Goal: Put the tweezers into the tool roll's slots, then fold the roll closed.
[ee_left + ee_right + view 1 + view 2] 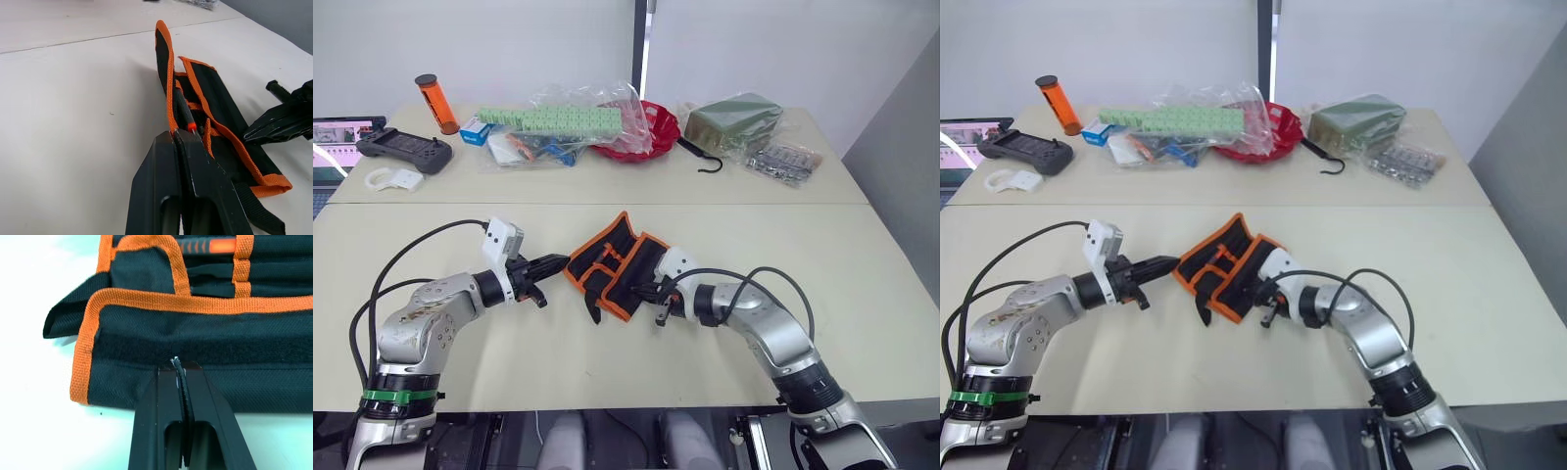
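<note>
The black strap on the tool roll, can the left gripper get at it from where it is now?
Probably yes. The strap trails loose on the table off the near edge of the tool roll, uncovered. The left gripper sits shut on the roll's orange edge beside it and would have to let go first.

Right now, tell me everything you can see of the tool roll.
The tool roll is black woven fabric with bright orange edging, lying partly folded on the cream table between both arms. One flap stands up on its left side; a black strap trails toward the robot. Inside, slots hold slim black tools and one orange-tipped handle. The left gripper pinches the raised orange edge; the right gripper is shut at the opposite edge, beside a fuzzy black strip.
</note>
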Motion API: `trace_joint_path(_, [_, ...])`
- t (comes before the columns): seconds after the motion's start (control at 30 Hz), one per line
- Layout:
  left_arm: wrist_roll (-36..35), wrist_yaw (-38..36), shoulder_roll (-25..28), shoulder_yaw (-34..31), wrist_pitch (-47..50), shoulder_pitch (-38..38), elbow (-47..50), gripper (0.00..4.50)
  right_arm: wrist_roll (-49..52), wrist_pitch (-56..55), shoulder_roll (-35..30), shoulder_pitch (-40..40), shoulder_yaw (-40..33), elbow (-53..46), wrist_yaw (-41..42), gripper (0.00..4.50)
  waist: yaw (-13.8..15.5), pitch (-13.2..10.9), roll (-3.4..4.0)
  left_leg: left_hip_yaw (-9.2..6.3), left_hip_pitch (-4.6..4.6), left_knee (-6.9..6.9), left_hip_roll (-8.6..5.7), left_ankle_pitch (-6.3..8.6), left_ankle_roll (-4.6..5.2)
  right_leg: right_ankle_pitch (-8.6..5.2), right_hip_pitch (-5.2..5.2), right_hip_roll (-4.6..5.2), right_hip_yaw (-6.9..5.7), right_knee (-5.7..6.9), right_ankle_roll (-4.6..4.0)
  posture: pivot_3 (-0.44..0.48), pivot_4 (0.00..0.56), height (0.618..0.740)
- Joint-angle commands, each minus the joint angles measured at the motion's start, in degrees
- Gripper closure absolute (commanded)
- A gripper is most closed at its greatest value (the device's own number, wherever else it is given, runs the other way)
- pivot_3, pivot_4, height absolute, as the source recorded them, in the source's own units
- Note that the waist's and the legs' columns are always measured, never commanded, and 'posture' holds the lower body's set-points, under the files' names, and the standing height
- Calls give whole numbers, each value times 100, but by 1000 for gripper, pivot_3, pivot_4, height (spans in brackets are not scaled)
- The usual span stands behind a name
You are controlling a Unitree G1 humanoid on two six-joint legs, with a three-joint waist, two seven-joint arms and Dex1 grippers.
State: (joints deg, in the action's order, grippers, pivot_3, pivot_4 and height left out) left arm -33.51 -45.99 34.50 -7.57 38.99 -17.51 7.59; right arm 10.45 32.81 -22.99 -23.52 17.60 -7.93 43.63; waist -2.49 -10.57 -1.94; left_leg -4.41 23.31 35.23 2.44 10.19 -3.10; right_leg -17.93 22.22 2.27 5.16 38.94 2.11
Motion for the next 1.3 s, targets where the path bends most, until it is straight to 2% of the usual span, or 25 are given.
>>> trace_joint_path(0.03, [-220,-183,-5,107,56,-149,455,4470,-44,32,9,110,13,10,-62,4500,4,0,0,0,0,0,0,0,0,0,0,0,0,0,0,0,150,740])
trace_joint_path(0.4, [73,-412,-130,1059,-12,-76,904,4470,-141,65,55,138,66,173,-172,4500,1,0,0,0,-3,1,-1,0,0,0,-3,0,1,0,0,0,150,740])
trace_joint_path(0.5, [322,-488,-169,1476,-147,-54,894,4470,-151,80,40,133,65,168,-174,4500,1,0,0,1,-4,1,-1,0,0,0,-4,0,1,0,1,0,150,740])
trace_joint_path(0.77, [827,-595,-156,2002,-351,-48,578,4470,-158,121,-14,156,36,118,-188,4500,3,0,0,1,-5,1,-2,0,0,-1,-4,0,1,0,1,0,150,740])
trace_joint_path(1.07, [1393,-410,-318,2331,-472,-145,-29,4470,-78,208,-150,149,-141,-92,-200,4500,29,1,1,1,-5,4,-4,0,0,-1,-8,1,2,0,2,0,150,740])
trace_joint_path(1.3, [1354,-405,-616,2423,-394,32,-206,4470,253,328,-397,165,-612,-523,-81,4500,128,4,3,-1,-8,12,-21,-1,2,-1,-17,17,2,-1,10,0,150,740])
